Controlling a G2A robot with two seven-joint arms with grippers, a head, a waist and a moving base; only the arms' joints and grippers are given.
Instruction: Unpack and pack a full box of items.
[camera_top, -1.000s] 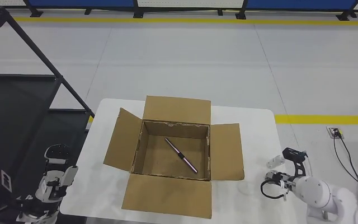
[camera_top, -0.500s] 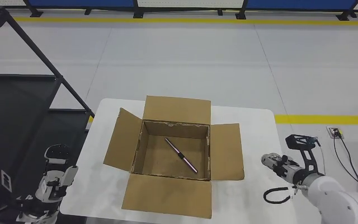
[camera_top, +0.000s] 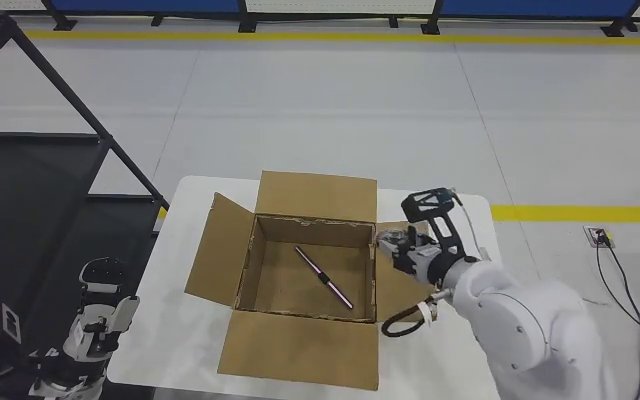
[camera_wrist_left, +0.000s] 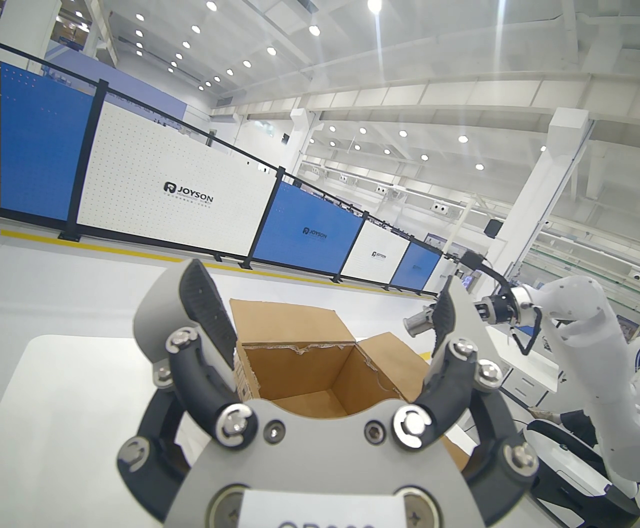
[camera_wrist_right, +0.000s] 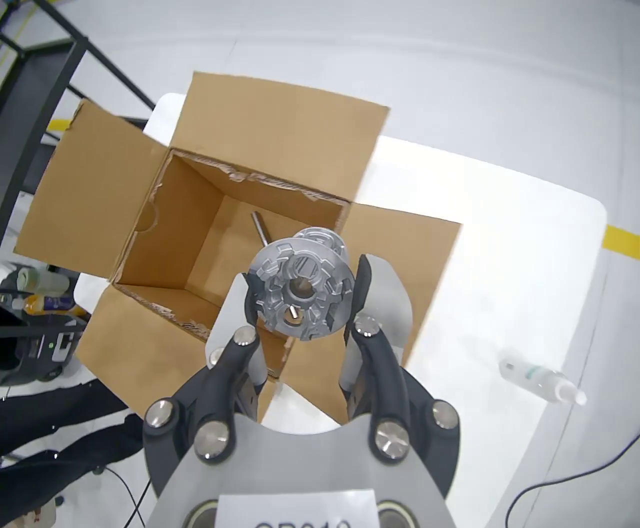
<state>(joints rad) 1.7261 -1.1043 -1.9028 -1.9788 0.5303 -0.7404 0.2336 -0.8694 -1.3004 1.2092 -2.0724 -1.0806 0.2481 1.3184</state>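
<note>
Setting: large bright hall with a pale floor, a yellow floor line, and blue and white fence panels along the far side.
Table (camera_top: 165, 320): white with rounded corners.
Cardboard box (camera_top: 318, 198): stands in the middle of the table with its top open and all four flaps folded outward.
Rod (camera_top: 323, 277): thin and metal, lying flat and diagonally on the floor of the box.
Right gripper (camera_wrist_right: 305, 280): held in the air above the box's right wall, where the right flap begins. Its fingers are clamped on a metal spool.
Metal spool (camera_wrist_right: 300, 295): silver, with round notched flanges. It is gripped on both sides, raised off the table, and hangs over the right edge of the box opening.
Left gripper (camera_wrist_left: 322, 280): raised beside the table's left edge and facing across the table toward the box. Its fingers are spread wide with nothing between them.
Small tube (camera_wrist_right: 540, 382): white with a pointed tip, lying on its side on the table to the right of the box, well apart from it.
</note>
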